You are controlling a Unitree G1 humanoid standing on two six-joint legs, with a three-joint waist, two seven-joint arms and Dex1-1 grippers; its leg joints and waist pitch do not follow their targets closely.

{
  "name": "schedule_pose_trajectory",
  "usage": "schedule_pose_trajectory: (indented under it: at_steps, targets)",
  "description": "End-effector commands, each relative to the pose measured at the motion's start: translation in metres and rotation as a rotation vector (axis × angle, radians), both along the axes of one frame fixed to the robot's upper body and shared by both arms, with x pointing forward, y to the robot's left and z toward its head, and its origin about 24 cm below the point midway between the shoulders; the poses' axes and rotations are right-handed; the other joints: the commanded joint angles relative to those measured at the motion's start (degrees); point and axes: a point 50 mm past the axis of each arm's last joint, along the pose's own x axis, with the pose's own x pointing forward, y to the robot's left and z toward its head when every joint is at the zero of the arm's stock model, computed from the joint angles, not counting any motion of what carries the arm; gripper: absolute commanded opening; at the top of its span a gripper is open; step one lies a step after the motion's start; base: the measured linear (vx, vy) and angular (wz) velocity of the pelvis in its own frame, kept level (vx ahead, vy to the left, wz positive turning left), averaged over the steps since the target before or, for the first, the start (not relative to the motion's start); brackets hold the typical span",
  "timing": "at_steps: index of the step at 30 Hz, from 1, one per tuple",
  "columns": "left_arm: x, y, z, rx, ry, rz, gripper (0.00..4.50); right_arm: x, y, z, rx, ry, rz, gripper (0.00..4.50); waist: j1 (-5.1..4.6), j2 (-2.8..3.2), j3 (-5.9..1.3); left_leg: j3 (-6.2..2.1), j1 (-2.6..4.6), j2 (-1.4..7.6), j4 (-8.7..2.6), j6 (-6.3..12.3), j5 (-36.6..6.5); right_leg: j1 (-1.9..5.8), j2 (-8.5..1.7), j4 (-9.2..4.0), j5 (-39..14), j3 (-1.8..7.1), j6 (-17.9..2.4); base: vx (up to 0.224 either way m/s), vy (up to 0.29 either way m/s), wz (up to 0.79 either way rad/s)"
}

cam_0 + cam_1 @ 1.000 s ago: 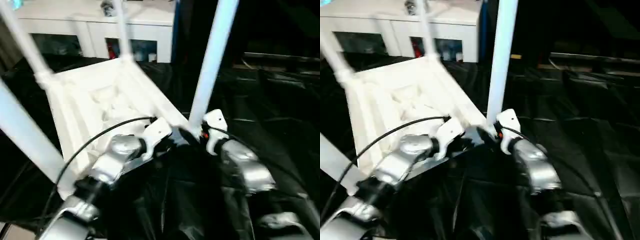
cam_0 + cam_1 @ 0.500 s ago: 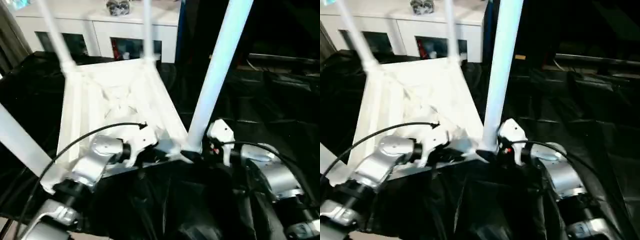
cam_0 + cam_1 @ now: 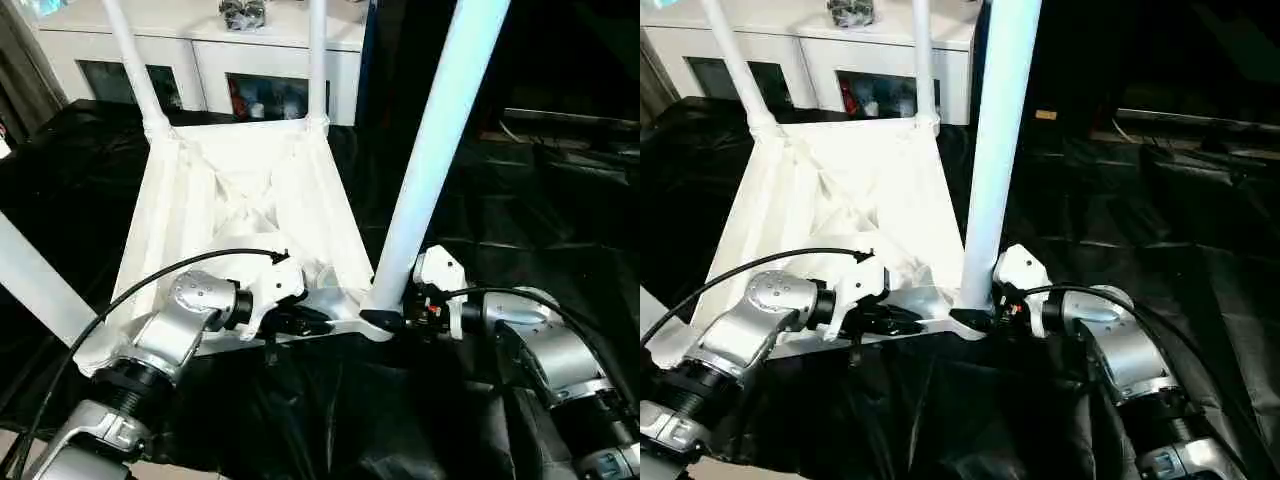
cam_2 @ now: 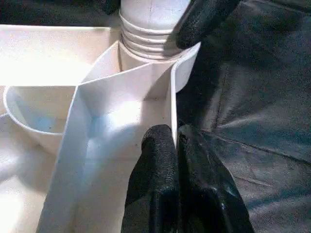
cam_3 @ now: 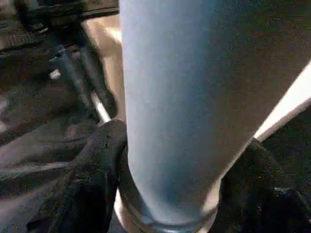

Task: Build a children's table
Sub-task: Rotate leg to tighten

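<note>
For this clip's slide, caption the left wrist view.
Left gripper pinches the upturned tabletop's thin rim beside a corner socket holding a ribbed leg.

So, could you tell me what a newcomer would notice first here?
The upside-down white tabletop on the black-covered table, its legs pointing up. At the near corner the right claw straddles the base of the nearest leg, while the left claw pinches the tabletop's rim.

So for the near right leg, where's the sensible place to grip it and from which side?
Low on the near right leg, just above the corner socket, coming in level from the robot's right. The tube stands upright and is round and smooth, so fingers either side fit there, as the right gripper shows; higher up would probably lever the joint more.
</note>
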Motion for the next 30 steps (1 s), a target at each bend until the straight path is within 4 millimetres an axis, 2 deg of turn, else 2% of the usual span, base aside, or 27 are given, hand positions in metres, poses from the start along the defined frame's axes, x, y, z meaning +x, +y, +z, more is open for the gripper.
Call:
schedule_pose_trajectory:
  at_steps: [1,2,4,6,7,9,11,12,13,14,16,19,21,22,23,24,26,28,29,30]
  targets:
    - [0.012,-0.007,0.003,-0.024,-0.051,0.126,0.0,0.002,0.01,-0.008,0.013,0.007,-0.059,2.57,-0.39,-0.75,-3.27,-1.6,0.89,3.94,-4.34,2.58,-8.2,1.99,-5.05,-4.31,-10.1,2.91,-14.4,0.0,0.0,0.0]
    - [0.014,-0.009,0.004,-0.027,-0.06,0.152,0.0,0.004,0.011,-0.009,0.017,0.001,-0.096,2.57,-0.53,-0.83,-3.31,-1.77,0.87,3.88,-4.46,1.46,-9.2,2.21,-5.2,-4.56,-13.7,2.91,-13.3,0.0,0.0,0.0]
    - [0.021,-0.023,0.006,-0.043,-0.078,0.255,0.0,0.014,0.017,-0.018,0.055,0.032,-0.282,2.56,-0.91,-0.83,-3.15,-1.76,0.82,3.8,-4.54,1.28,-10.0,1.97,-5.13,-4.77,-15.0,3.0,-12.8,0.0,0.0,0.0]
    - [0.024,-0.03,0.007,-0.054,-0.073,0.295,0.0,0.017,0.022,-0.021,0.078,0.055,-0.349,2.56,-1.3,-0.94,-3.24,-1.78,0.75,3.61,-4.49,0.77,-10.1,2.08,-5.13,-4.89,-16.6,2.99,-12.2,0.0,0.0,0.0]
    - [0.026,-0.036,0.008,-0.054,-0.073,0.343,0.0,0.019,0.029,-0.024,0.096,0.073,-0.397,2.56,-1.26,-0.93,-3.32,-1.92,0.58,3.67,-4.49,0.95,-9.2,2.28,-5.18,-4.85,-15.9,2.94,-11.9,0.0,0.0,0.0]
    - [0.027,-0.044,0.009,-0.063,-0.065,0.373,0.0,0.02,0.038,-0.024,0.109,0.081,-0.428,2.56,-1.48,-0.88,-3.27,-1.86,0.61,3.67,-4.52,1.25,-8.6,2.03,-5.0,-4.82,-14.6,2.9,-12.2,0.0,0.0,0.0]
    - [0.028,-0.049,0.011,-0.069,-0.067,0.393,0.0,0.022,0.044,-0.024,0.118,0.085,-0.447,2.56,-1.28,-0.87,-3.61,-1.81,0.42,3.6,-4.3,2.31,-6.1,2.35,-4.99,-4.38,-10.2,2.9,-12.7,0.0,0.0,0.0]
    - [0.028,-0.055,0.012,-0.071,-0.074,0.393,0.0,0.023,0.052,-0.023,0.135,0.08,-0.457,2.56,-1.16,-0.22,-3.62,-1.84,0.42,3.61,-4.25,2.48,-6.0,2.29,-5.09,-4.26,-9.2,2.94,-13.0,0.0,0.0,0.0]
    - [0.028,-0.056,0.012,-0.073,-0.078,0.389,0.0,0.023,0.054,-0.022,0.14,0.079,-0.456,2.91,-1.31,-0.41,-3.68,-1.75,0.38,3.58,-4.21,2.73,-5.6,2.29,-4.99,-4.29,-8.1,2.94,-13.2,0.0,0.0,0.0]
    - [0.027,-0.059,0.013,-0.078,-0.089,0.363,0.0,0.024,0.059,-0.02,0.165,0.078,-0.447,3.26,-1.19,-0.5,-3.85,-1.75,0.27,3.56,-4.1,3.63,-4.2,2.54,-5.01,-3.9,-4.7,2.9,-14.0,0.0,0.0,0.0]
    - [0.025,-0.06,0.014,-0.08,-0.094,0.335,0.0,0.024,0.06,-0.018,0.183,0.081,-0.434,3.28,-1.22,-0.55,-3.73,-1.71,0.22,3.55,-4.14,4.28,-5.0,2.6,-5.08,-4.02,-4.9,2.83,-14.4,0.0,0.0,0.0]
    - [0.022,-0.059,0.013,-0.079,-0.09,0.296,0.0,0.025,0.058,-0.017,0.184,0.077,-0.422,3.69,-1.29,-0.48,-3.56,-1.79,0.4,3.6,-4.34,3.54,-7.2,2.5,-5.05,-4.42,-8.6,2.8,-13.9,0.0,0.0,0.0]
    - [0.02,-0.057,0.013,-0.08,-0.098,0.254,0.0,0.025,0.054,-0.015,0.158,0.058,-0.401,3.79,-1.33,-0.5,-3.51,-1.85,0.41,3.67,-4.4,3.16,-7.7,2.46,-5.05,-4.54,-9.6,2.81,-13.5,0.0,0.0,0.0]
    - [0.011,-0.048,0.011,-0.083,-0.082,0.153,0.0,0.023,0.041,-0.012,0.092,0.006,-0.321,3.88,-1.35,-0.54,-3.58,-1.99,0.23,3.73,-4.43,3.17,-7.4,2.69,-5.1,-4.33,-9.2,2.76,-13.4,0.0,0.0,0.0]
    - [0.01,-0.047,0.011,-0.084,-0.08,0.139,0.0,0.023,0.039,-0.011,0.083,0.0,-0.31,4.02,-1.35,-0.55,-3.67,-2.03,0.03,3.72,-4.37,3.36,-6.8,2.91,-5.11,-4.18,-8.4,2.72,-13.3,0.0,0.0,0.0]
    - [0.008,-0.045,0.01,-0.085,-0.076,0.112,0.0,0.022,0.036,-0.01,0.065,-0.011,-0.286,4.02,-1.37,-0.48,-3.66,-1.83,0.24,3.82,-4.26,3.88,-6.3,2.57,-5.07,-4.16,-7.1,2.82,-13.6,0.0,0.0,0.0]
    - [0.002,-0.035,0.008,-0.063,-0.057,0.051,0.0,0.019,0.024,-0.008,0.03,-0.018,-0.211,4.02,-1.0,-0.55,-3.88,-1.66,0.17,3.74,-3.97,4.93,-4.5,2.72,-5.1,-3.71,-3.8,2.92,-14.6,0.0,0.0,0.0]
    - [0.0,-0.027,0.007,-0.051,-0.041,0.015,0.0,0.015,0.017,-0.004,0.014,-0.019,-0.133,4.02,-0.8,-0.41,-3.73,-1.5,0.31,3.77,-3.97,5.29,-5.2,2.42,-4.93,-3.7,-3.6,2.85,-15.0,0.0,0.0,0.0]
    - [-0.001,-0.023,0.007,-0.046,-0.036,0.0,0.0,0.013,0.013,-0.002,0.003,-0.02,-0.094,4.02,-0.8,-0.44,-3.71,-1.59,0.25,3.81,-4.05,5.28,-5.4,2.54,-4.95,-3.71,-3.8,2.82,-14.9,0.0,0.0,0.0]
    - [-0.001,-0.02,0.007,-0.043,-0.034,-0.009,0.0,0.011,0.01,-0.001,-0.002,-0.018,-0.072,4.02,-0.62,-0.35,-3.67,-1.58,0.47,3.97,-4.08,5.13,-5.9,2.41,-4.91,-3.77,-4.3,2.8,-14.8,0.0,0.0,0.0]
